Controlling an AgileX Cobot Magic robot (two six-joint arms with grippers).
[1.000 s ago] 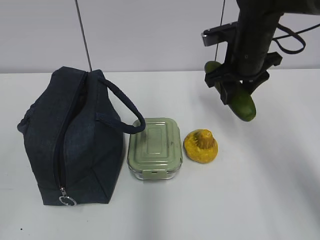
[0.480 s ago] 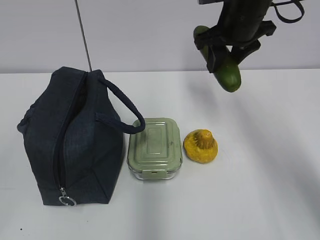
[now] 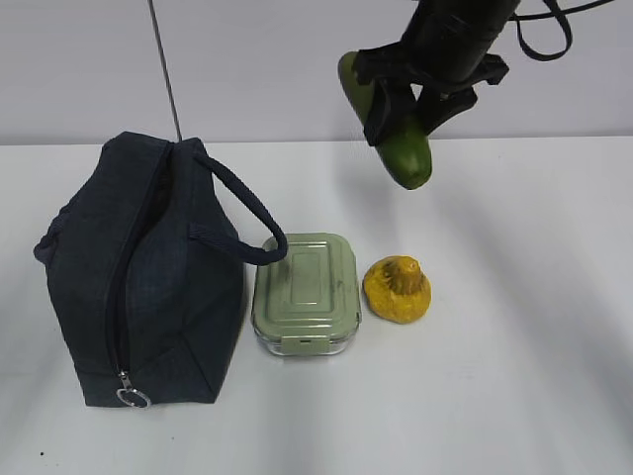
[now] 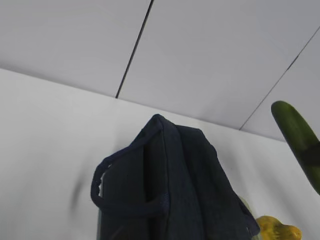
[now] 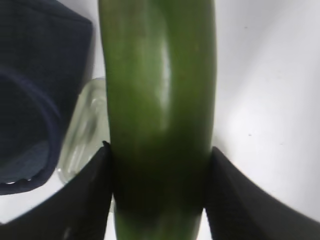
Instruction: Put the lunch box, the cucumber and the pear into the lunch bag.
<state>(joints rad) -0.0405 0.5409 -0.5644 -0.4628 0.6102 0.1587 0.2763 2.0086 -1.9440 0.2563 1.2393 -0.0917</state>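
Lifted and swung leftward, our right gripper (image 3: 401, 104), clamped on the cucumber (image 3: 396, 139) with its long axis tilted, hangs above the tabletop (image 3: 514, 376), the zipped bag (image 3: 138, 277) lying down-left; left gripper unseen.

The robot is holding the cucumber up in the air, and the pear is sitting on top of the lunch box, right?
Not quite. The right gripper does hold the cucumber up, but the exterior view shows the pear on the table, beside the lunch box.
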